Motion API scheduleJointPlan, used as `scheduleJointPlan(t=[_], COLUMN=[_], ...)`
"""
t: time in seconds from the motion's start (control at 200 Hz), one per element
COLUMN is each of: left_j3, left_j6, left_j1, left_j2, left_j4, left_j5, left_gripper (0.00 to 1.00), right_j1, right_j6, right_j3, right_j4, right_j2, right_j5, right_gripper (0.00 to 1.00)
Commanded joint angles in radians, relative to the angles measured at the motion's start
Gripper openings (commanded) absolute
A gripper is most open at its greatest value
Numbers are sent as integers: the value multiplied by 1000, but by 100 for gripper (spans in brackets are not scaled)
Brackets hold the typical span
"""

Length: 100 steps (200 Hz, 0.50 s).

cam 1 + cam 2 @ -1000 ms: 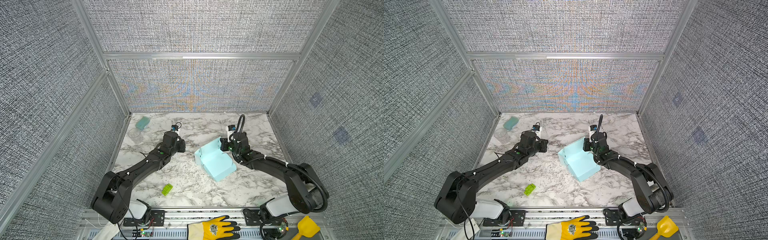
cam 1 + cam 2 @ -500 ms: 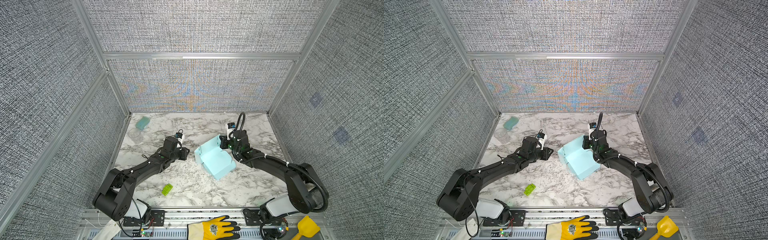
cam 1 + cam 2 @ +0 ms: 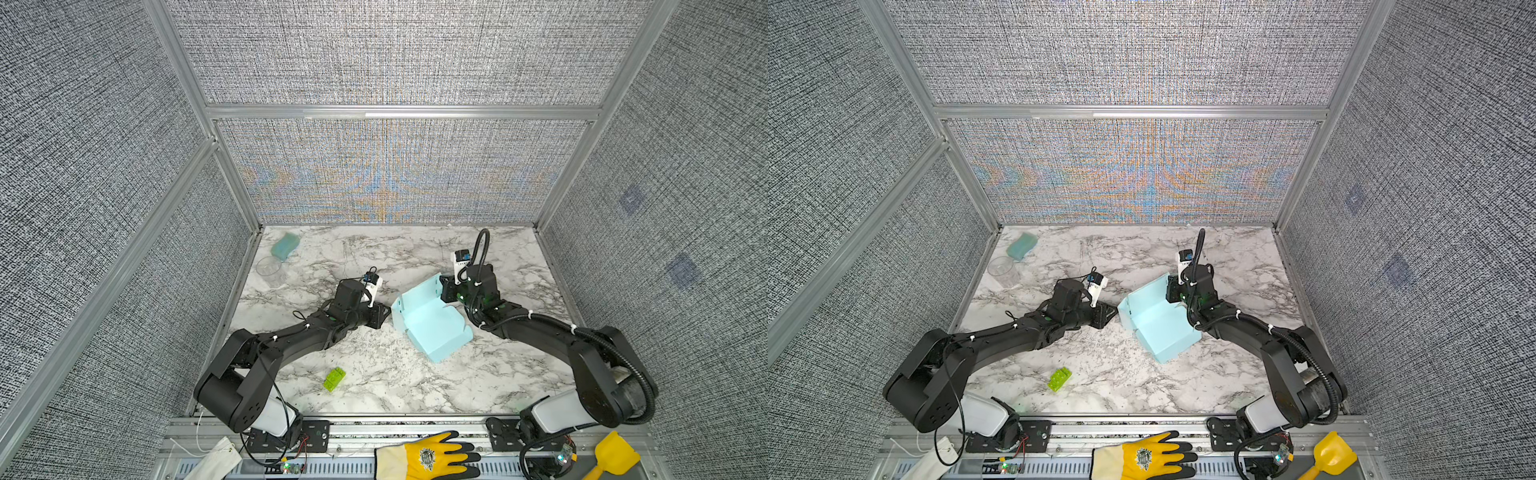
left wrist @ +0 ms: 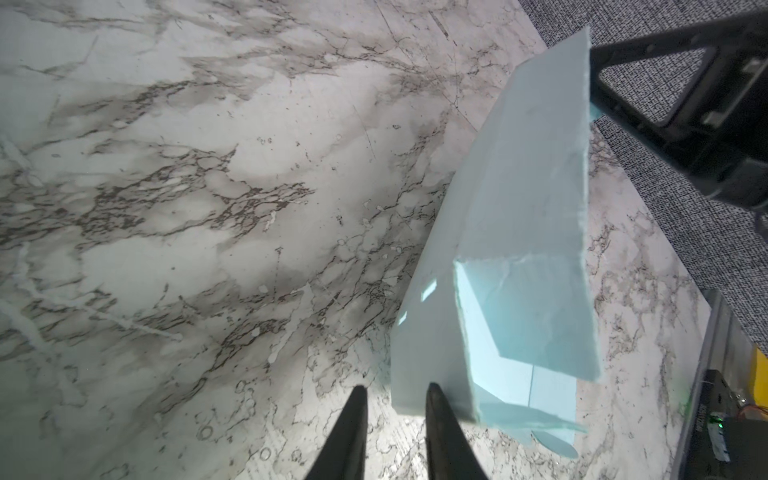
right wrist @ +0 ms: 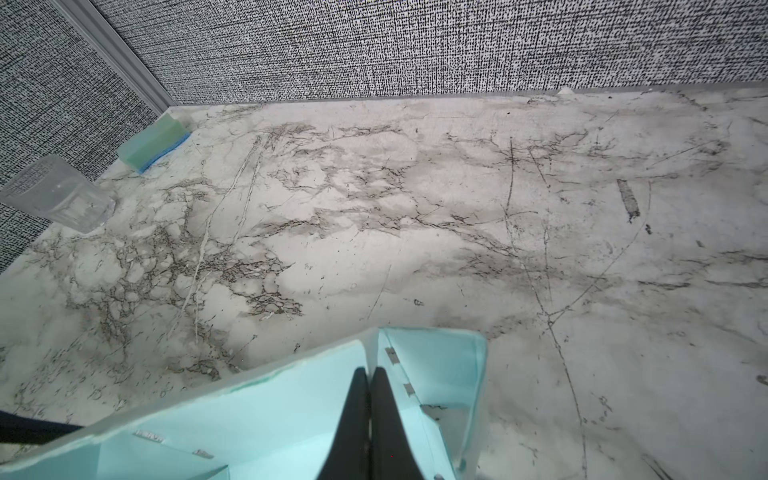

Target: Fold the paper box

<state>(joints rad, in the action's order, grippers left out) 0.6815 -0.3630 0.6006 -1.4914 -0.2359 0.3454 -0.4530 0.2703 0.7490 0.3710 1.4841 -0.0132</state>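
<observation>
**Box half-formed at mid-table; right pincer clamped on it, left pincer apart beside it.**

Nearest, a yellow glove (image 3: 424, 457) lies on the front rail, then a lime studded brick (image 3: 334, 379) on the smooth marble-pattern table (image 3: 415, 390). At mid-table sits the box (image 3: 432, 328): pale blue thin card, creased, one wall raised, flaps loose. The left pincer (image 4: 395, 390) has its fingers apart and empty, just beside the box's left corner. The right pincer (image 5: 370, 372) has its fingers together, apparently pinching the raised wall. Judged light, springy, easily crushed and prone to sliding; best gripped at a flap edge near a crease. Far left stand a clear cup (image 3: 269, 266) and a teal sponge (image 3: 284, 245).
</observation>
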Motion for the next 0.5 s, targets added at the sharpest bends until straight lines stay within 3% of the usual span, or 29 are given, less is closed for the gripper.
scheduleJointPlan(t=[0.0, 0.495], left_j3=[-2, -8], left_j6=[13, 10], left_j1=[12, 70], left_j2=[5, -5], left_j4=[-74, -132], left_j5=[36, 63], left_gripper=[28, 28], right_j1=[-2, -3], right_j6=[-11, -6], right_j3=[-11, -42], right_j4=[42, 69], right_j2=[-10, -14], right_j5=[-3, -1], right_gripper=[0, 0])
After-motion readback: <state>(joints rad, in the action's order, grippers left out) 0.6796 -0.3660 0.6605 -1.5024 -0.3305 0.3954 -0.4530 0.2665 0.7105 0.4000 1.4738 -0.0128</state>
